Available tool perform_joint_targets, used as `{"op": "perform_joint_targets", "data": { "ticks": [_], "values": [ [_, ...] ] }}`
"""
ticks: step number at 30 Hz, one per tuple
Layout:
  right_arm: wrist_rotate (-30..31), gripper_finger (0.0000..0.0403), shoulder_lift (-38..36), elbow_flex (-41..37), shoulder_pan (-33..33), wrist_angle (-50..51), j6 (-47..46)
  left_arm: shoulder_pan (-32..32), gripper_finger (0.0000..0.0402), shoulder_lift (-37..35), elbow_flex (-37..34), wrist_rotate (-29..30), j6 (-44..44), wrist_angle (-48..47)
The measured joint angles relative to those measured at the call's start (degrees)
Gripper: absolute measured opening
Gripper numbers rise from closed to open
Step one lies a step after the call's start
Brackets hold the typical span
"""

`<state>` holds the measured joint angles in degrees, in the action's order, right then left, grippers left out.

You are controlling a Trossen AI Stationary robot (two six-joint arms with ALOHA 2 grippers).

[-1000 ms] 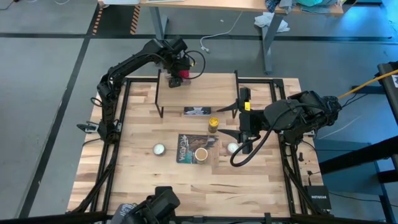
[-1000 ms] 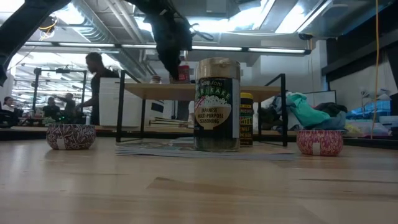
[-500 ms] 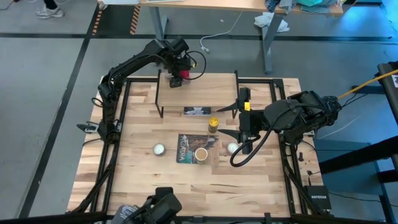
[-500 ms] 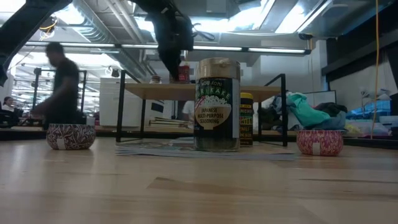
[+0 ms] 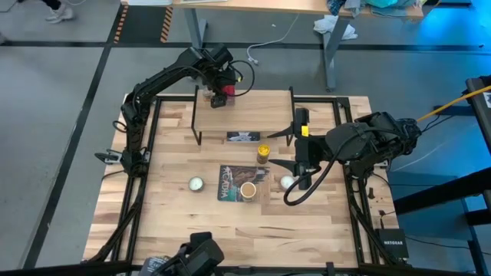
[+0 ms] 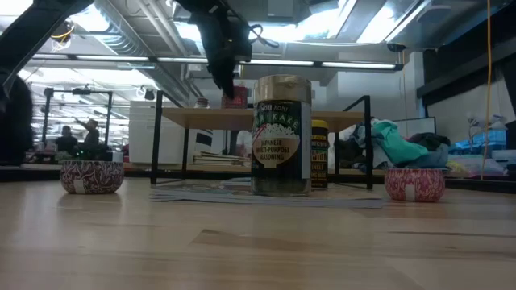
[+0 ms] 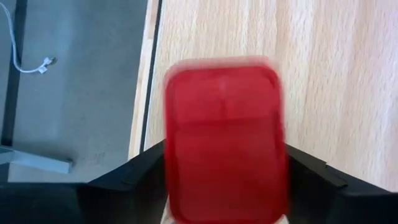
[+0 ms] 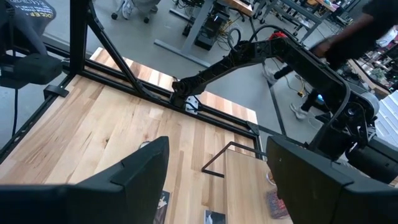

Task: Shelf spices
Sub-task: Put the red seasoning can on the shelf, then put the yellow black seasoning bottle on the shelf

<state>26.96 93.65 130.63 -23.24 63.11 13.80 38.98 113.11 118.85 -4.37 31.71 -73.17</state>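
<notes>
My left gripper (image 5: 218, 95) is at the far left end of the shelf (image 5: 253, 115), opening around the red square tin (image 7: 224, 137), which is over the light-wood board near its edge. A tiny jar (image 6: 201, 102) seems to stand on the shelf. The dark yellow-lidded jar (image 5: 263, 153) stands on the table in front of the shelf. The wider tan jar (image 5: 248, 189) stands on the flat dark book (image 5: 242, 182). My right gripper (image 5: 282, 150) waits open over the table's right half, touching nothing. My left gripper is letting go of the red tin between its two fingers (image 7: 127, 180), one at each of two opposite side walls (image 7: 171, 168). It comes from above, pointing down. The tin is upright with its lid up, level with the shelf board (image 6: 242, 118); whether its base rests there I cannot tell.
Two small round white-topped tins sit on the table left (image 5: 196, 183) and right (image 5: 287, 182) of the book. A small flat dark card (image 5: 243, 137) lies under the shelf's front edge. The shelf's black legs (image 6: 157, 137) stand around it. People move in the room behind.
My left gripper, opening wider around the red tin, has shifted slightly above the shelf's far left end, and the tin sits a little lower against the board. A person has walked leftward across the room behind the table.
</notes>
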Motion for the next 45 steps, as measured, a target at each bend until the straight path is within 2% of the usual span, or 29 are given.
{"op": "perform_joint_targets", "data": {
  "ticks": [5, 9, 21, 30, 33, 36, 39, 44, 45],
  "values": [
    [0.0, 0.0276, 0.0, 0.0, 0.0, 0.0, 0.0, 0.0, 0.0278, -0.1, 0.1, -0.1, -0.8, 0.1],
    [0.0, 0.0276, 0.0, 0.0, 0.0, 0.0, 0.0, 0.0, 0.0291, -0.1, 0.1, 0.0, -0.1, 0.6],
    [0.0, 0.0276, 0.0, 0.0, 0.0, 0.0, 0.2, -0.5, 0.0292, -4.1, 0.3, 1.6, -0.9, 1.1],
    [0.0, 0.0276, 0.0, 0.0, 0.0, 0.0, 0.2, -5.6, 0.0280, -6.9, 0.3, 1.3, -0.9, 1.1],
    [0.0, 0.0276, 0.0, 0.0, 0.0, 0.0, 0.2, -7.7, 0.0258, -7.5, 0.3, 2.5, -0.2, 2.3],
    [0.0, 0.0276, 0.0, 0.0, 0.0, 0.0, 0.1, -9.7, 0.0218, -7.6, 0.3, 3.6, -0.4, 3.1],
    [0.0, 0.0276, 0.0, 0.0, 0.0, 0.0, 0.1, -11.3, 0.0156, -7.6, 0.2, 3.7, -1.2, 3.1],
    [0.0, 0.0276, 0.0, 0.0, 0.0, 0.0, 0.1, -12.1, 0.0030, -7.2, -0.8, 4.0, -1.2, 3.2],
    [0.0, 0.0276, 0.0, 0.0, 0.0, 0.0, 0.1, -11.9, 0.0016, -7.2, -1.3, 4.2, -1.1, 3.6]
  ]
}}
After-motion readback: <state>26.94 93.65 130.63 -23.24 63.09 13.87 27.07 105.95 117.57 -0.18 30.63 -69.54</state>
